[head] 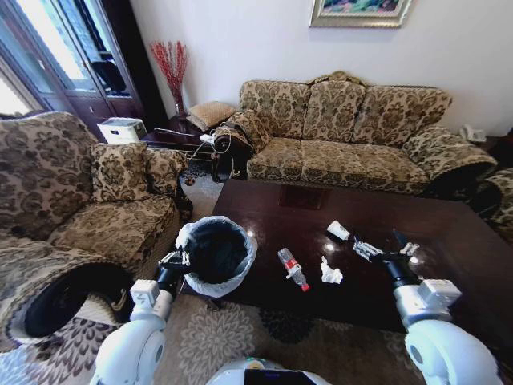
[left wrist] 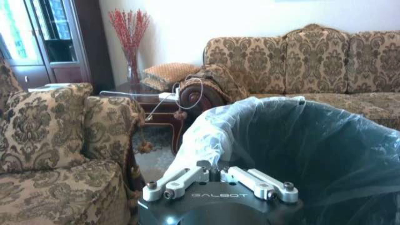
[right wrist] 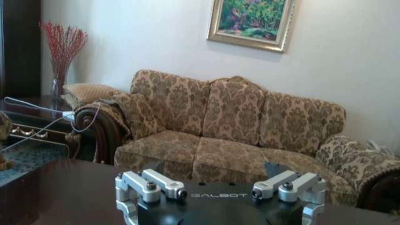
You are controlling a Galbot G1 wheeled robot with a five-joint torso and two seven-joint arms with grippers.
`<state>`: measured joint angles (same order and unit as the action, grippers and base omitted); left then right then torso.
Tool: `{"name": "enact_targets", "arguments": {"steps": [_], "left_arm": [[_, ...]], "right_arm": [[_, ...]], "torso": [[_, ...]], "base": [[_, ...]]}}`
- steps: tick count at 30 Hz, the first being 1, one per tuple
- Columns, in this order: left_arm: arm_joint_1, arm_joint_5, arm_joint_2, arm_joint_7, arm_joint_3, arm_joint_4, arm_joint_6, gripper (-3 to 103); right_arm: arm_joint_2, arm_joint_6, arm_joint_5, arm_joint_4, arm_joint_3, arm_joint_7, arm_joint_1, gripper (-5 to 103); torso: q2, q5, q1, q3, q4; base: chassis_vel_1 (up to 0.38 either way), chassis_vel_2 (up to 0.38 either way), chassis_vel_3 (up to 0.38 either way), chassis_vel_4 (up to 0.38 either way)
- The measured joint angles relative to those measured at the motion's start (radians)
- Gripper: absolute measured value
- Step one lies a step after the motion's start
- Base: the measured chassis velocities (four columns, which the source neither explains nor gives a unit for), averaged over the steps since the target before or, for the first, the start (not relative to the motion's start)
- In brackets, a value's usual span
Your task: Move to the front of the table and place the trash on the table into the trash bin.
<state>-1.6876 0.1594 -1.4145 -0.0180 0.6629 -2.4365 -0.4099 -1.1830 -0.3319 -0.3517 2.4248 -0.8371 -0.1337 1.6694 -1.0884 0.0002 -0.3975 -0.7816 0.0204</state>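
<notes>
The left pincer [head: 183, 258] grips the rim of the trash bin [head: 215, 255], beside the table [head: 449, 241]. The right pincer [head: 383, 251] hovers open above the table, near the paper cup [head: 338, 231], tissue [head: 330, 272] and plastic bottle [head: 293, 269].

A floral sofa [head: 353, 128] stands against a white wall beneath a framed painting [head: 359, 11].

Home living room: patterned sofa [head: 345, 132].

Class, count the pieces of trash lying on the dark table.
3: a plastic bottle nearest the trash bin, a crumpled tissue beside it, a paper cup farther back. Smaller scraps may be hidden.
</notes>
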Motion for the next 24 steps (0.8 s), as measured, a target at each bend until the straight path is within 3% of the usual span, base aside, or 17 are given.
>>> {"name": "enact_targets", "arguments": {"steps": [24], "left_arm": [[0.0,0.0,0.0,0.0,0.001,0.0,0.0,3]], "right_arm": [[0.0,0.0,0.0,0.001,0.0,-0.001,0.0,100]], "torso": [[0.0,-0.0001,0.0,0.0,0.0002]], "base": [[0.0,0.0,0.0,0.0]]}}
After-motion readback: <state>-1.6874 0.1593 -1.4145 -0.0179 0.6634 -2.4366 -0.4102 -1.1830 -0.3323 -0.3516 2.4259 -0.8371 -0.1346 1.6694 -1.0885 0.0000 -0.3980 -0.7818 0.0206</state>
